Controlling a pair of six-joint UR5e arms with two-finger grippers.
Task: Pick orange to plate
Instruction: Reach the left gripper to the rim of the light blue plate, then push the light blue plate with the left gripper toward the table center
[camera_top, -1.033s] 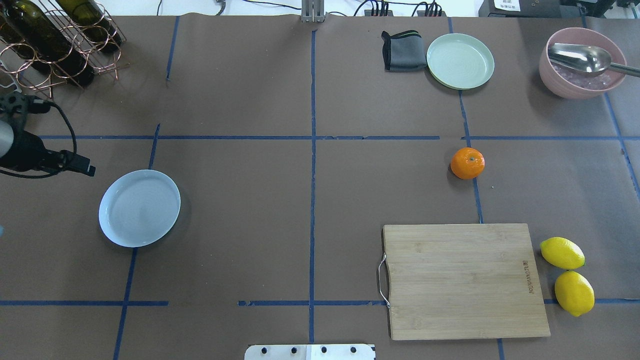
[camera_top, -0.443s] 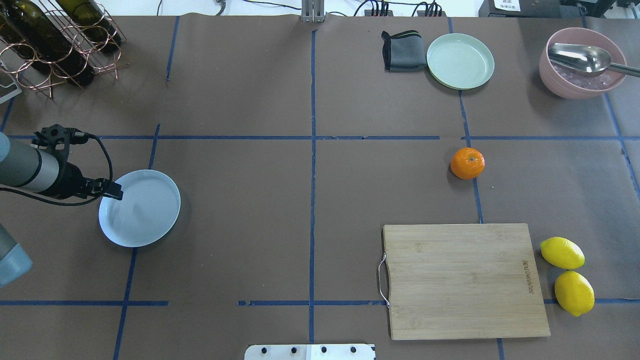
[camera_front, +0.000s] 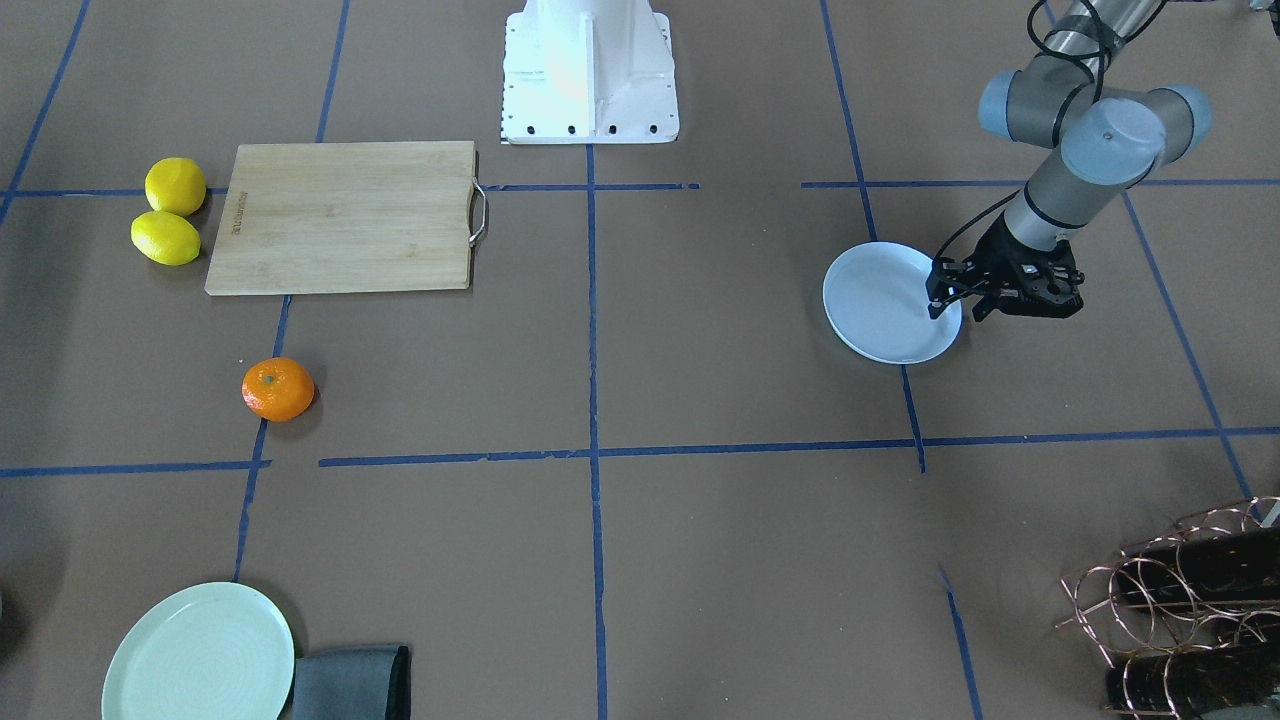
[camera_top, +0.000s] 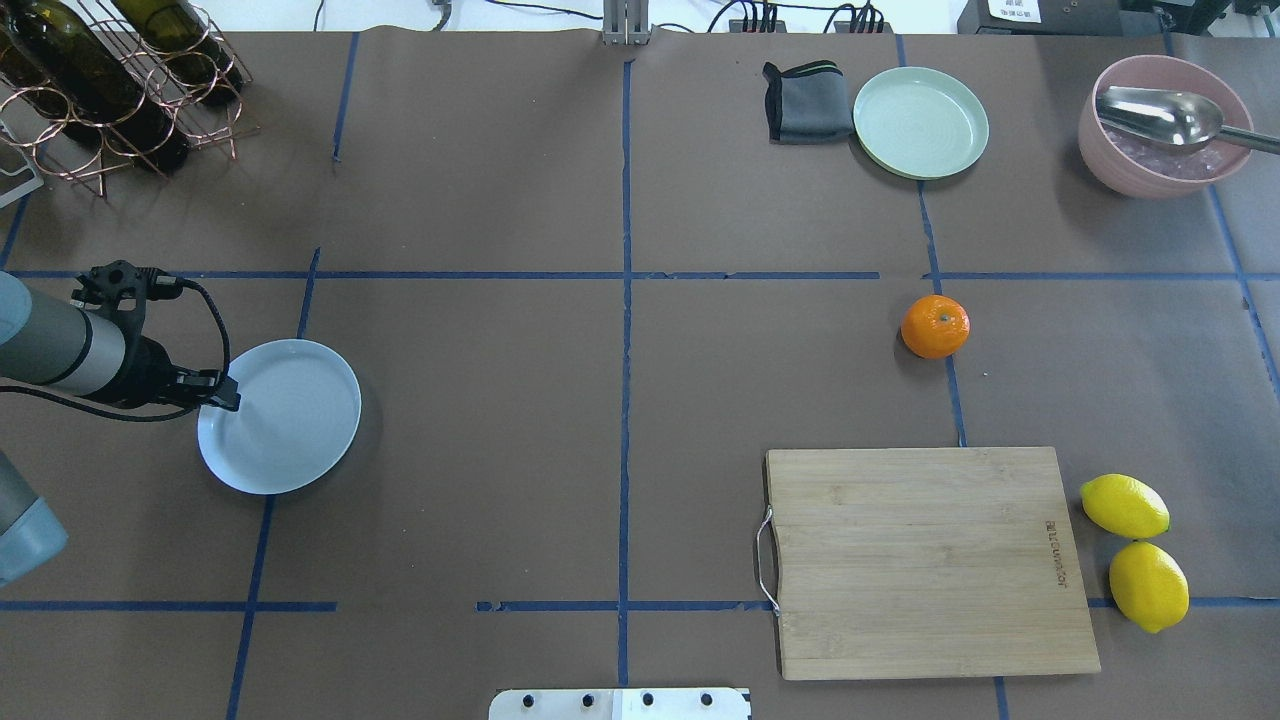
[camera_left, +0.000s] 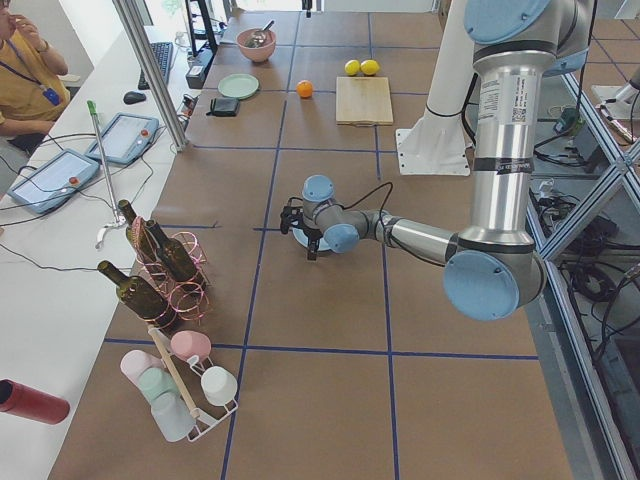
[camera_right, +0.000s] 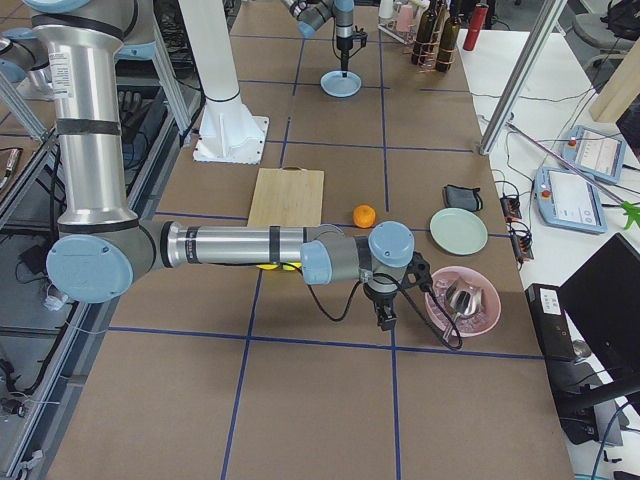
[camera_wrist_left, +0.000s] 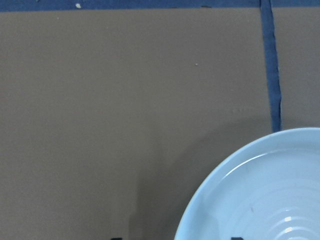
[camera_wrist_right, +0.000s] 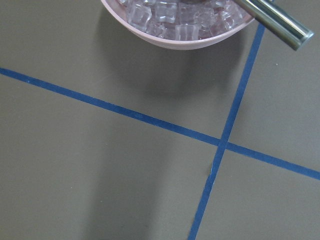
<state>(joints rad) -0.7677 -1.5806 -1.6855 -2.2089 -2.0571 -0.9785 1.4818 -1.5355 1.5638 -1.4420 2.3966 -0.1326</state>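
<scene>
The orange (camera_top: 935, 326) sits alone on the brown paper right of centre, beyond the cutting board; it also shows in the front view (camera_front: 278, 389). On the left side lies the white plate (camera_top: 290, 430), empty. My left gripper (camera_top: 225, 392) hangs low at the plate's left rim, open, and the jaws straddle that rim. The left wrist view holds the plate's edge (camera_wrist_left: 265, 195) and two dark fingertips at the bottom. Only the two side views show my right gripper (camera_right: 385, 320), beside the pink bowl, and I cannot tell its state.
A bamboo cutting board (camera_top: 930, 560) lies at the front right with two lemons (camera_top: 1125, 505) beside it. At the back right stand a mint-green plate (camera_top: 920, 122), a grey cloth (camera_top: 800, 100) and a pink bowl (camera_top: 1165, 125) of ice with a spoon. A bottle rack (camera_top: 110, 80) fills the back left corner.
My left arm has swung in from the left edge toward me and to the right, bringing its gripper down to the plate's left rim. The orange and plate have not moved.
</scene>
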